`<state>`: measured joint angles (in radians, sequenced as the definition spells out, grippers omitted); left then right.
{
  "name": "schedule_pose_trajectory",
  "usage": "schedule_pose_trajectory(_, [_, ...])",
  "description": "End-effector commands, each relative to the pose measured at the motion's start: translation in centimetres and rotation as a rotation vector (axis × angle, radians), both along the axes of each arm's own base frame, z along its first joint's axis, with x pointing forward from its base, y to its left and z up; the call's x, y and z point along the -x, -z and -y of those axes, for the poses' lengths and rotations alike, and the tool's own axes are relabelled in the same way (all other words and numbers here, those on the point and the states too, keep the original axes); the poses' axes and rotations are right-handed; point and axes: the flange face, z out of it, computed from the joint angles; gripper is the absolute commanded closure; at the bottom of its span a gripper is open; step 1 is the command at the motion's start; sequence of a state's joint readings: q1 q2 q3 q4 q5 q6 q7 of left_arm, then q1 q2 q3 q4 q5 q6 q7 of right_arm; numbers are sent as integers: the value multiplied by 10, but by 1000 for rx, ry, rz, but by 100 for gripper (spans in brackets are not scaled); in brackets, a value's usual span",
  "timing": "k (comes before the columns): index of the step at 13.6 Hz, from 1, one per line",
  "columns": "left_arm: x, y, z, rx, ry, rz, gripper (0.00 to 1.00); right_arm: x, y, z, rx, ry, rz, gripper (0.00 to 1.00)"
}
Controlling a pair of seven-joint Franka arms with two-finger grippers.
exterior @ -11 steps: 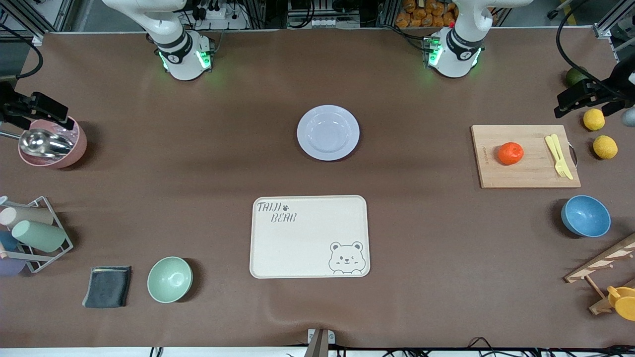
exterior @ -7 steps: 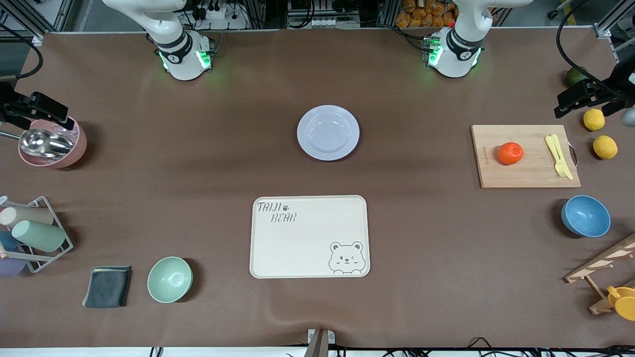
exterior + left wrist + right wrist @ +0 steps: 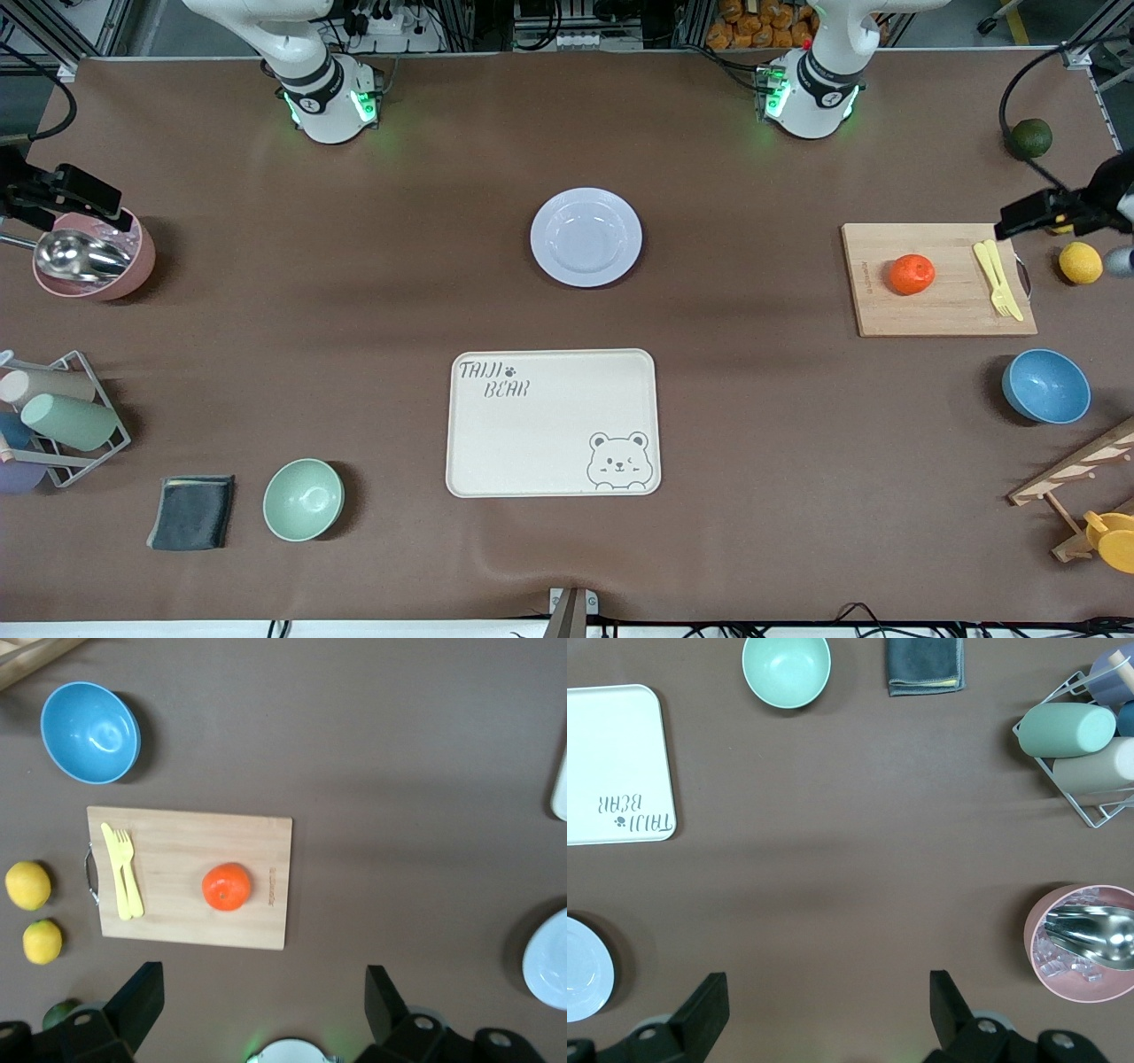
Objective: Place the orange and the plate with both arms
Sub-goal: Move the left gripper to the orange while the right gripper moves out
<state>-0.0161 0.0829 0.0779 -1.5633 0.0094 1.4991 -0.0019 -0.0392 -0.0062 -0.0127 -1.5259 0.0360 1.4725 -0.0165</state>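
The orange (image 3: 912, 274) lies on a wooden cutting board (image 3: 952, 310) toward the left arm's end of the table; it also shows in the left wrist view (image 3: 226, 887). The pale plate (image 3: 586, 237) sits at the table's middle, farther from the front camera than the bear-print tray (image 3: 532, 434); its edge shows in the right wrist view (image 3: 580, 970). My left gripper (image 3: 1019, 219) (image 3: 261, 997) is open and empty, high over the lemons beside the board. My right gripper (image 3: 89, 190) (image 3: 827, 1005) is open and empty, high over the pink bowl.
A yellow fork (image 3: 997, 279) lies on the board. A lemon (image 3: 1081, 262), a dark green fruit (image 3: 1031, 137) and a blue bowl (image 3: 1045, 385) are near it. A pink bowl with a scoop (image 3: 93, 257), a cup rack (image 3: 53, 416), a grey cloth (image 3: 191, 511) and a green bowl (image 3: 303, 499) are at the right arm's end.
My left gripper has shifted from over the dark green fruit to over the lemons, uncovering the green fruit and hiding one lemon. The right arm has not moved.
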Motion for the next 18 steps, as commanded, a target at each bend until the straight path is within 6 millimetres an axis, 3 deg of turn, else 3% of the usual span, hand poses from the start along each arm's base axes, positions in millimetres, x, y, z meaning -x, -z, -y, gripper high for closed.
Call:
schedule_pose_trajectory(1, [7, 38, -11, 9, -27, 11, 0, -9, 13, 9, -18, 2, -20, 0])
schedule_pose_trajectory(3, [11, 74, -16, 8, -53, 5, 0, -27, 32, 9, -24, 5, -28, 0])
schedule_pose_trajectory(4, [18, 92, -32, 9, -81, 30, 0, -37, 46, 5, -35, -2, -33, 0])
schedule_pose_trajectory(5, [24, 110, -34, 9, -86, 41, 0, -49, 69, 1, -38, -8, -59, 0])
schedule_pose_trajectory(6, [26, 125, -34, 9, -87, 38, 0, -59, 91, -10, -40, -28, -87, 0])
schedule_pose_trajectory(9, [31, 177, -35, 3, -91, 19, 0, -77, 118, -66, -31, -111, -64, 0])
schedule_pose_trajectory(11, [41, 212, -38, 4, -97, 7, 0, -86, 135, -91, -32, -144, -58, 0])
schedule_pose_trajectory(13, [44, 229, -40, 2, -100, -3, 0, -93, 154, -108, -32, -166, -60, 0])
schedule_pose_trajectory(15, [46, 248, -49, -9, -102, -21, 0, -97, 159, -120, -31, -183, -40, 0])
schedule_pose_trajectory(18, [51, 267, -57, -19, -103, -15, 0, -95, 165, -119, -30, -189, -61, 0])
